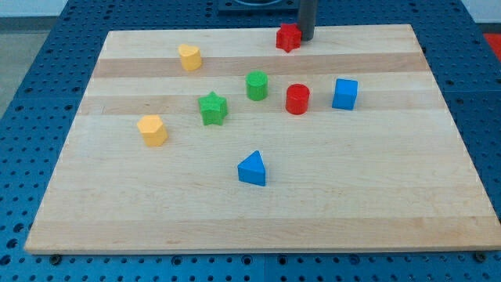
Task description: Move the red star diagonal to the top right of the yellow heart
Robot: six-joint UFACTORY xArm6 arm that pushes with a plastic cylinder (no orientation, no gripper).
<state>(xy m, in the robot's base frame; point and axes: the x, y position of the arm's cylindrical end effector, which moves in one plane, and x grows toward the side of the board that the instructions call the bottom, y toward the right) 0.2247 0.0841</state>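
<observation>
Currently, working near to far: blue triangle (252, 169) is sitting nearest, orange block (153, 130) at its 10 o'clock. Mid-board, green star (212, 108), green cylinder (257, 85), red cylinder (297, 99) and blue cube (344, 94) are lying in a loose row. Yellow heart (189, 57) is resting farther back. Red star (288, 37) is sitting at the far edge, my tip (306, 38) touching or just beside it at 3 o'clock. Risk: the star is hugging the board's (438, 196) edge; an off-centre push could be spinning it off.

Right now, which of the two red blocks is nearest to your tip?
The red star at the view's top edge: my tip sits right beside it. The red cylinder stands lower, mid-board.
</observation>
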